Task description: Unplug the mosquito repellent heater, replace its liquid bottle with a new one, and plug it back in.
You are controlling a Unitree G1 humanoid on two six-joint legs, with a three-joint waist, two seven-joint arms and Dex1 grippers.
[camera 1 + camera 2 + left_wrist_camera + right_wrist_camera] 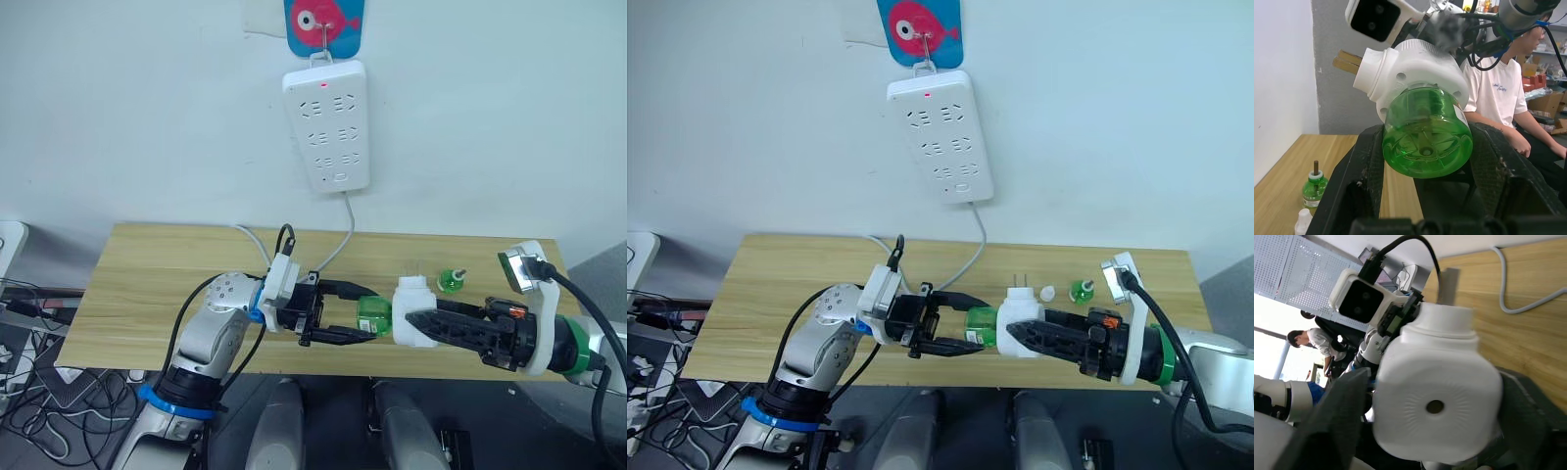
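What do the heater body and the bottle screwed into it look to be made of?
The rounded white mosquito repellent heater: opaque matte moulded plastic, with fine radial ridges around its vent hole. The green liquid bottle: glossy translucent plastic, probably, showing moulded base ribs and highlights.

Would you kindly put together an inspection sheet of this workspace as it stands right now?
Surface: wooden table against a white wall.
Job's things: mosquito repellent heater unplugged, a green bottle attached; a second green bottle and a small white cap stand on the table.
Clutter: nothing seen.
Grippers: right gripper closing on the heater; left gripper around the attached bottle.
Cables: white cord from the power strip.
Surroundings: seated person; fish hanger.
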